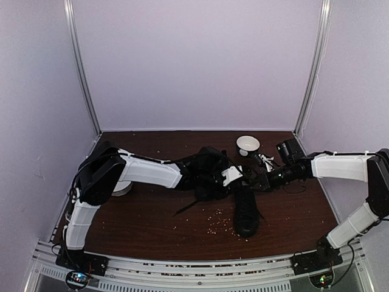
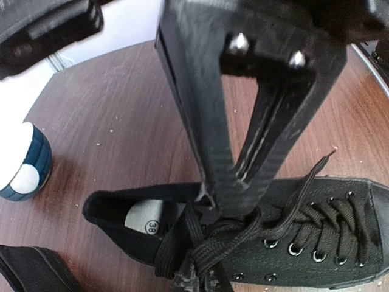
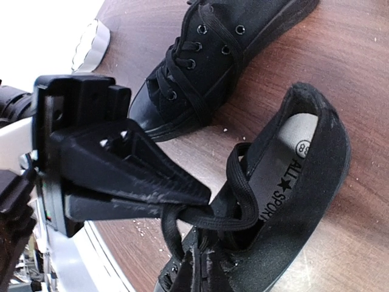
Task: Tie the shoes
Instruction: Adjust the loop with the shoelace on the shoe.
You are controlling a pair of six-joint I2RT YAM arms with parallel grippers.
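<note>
Two black lace-up shoes lie on the brown table. One shoe (image 1: pixel 246 213) points toward the near edge; the other (image 1: pixel 209 173) lies left of it, partly under my left arm. My left gripper (image 1: pixel 237 176) and right gripper (image 1: pixel 253 180) meet over the first shoe's lace area. In the left wrist view my gripper (image 2: pixel 203 243) is shut on a black lace (image 2: pixel 243 234) above that shoe (image 2: pixel 316 243). In the right wrist view my gripper (image 3: pixel 206 228) is shut on a lace loop (image 3: pixel 243 201) of the same shoe (image 3: pixel 304 201). The second shoe (image 3: pixel 213 55) lies beyond.
A white bowl (image 1: pixel 248 145) stands at the back, right of centre. A white and blue cup (image 2: pixel 24 164) shows left in the left wrist view. Another white object (image 1: pixel 121 188) sits under the left arm. Small crumbs (image 1: pixel 213 213) are scattered over the table. Walls enclose three sides.
</note>
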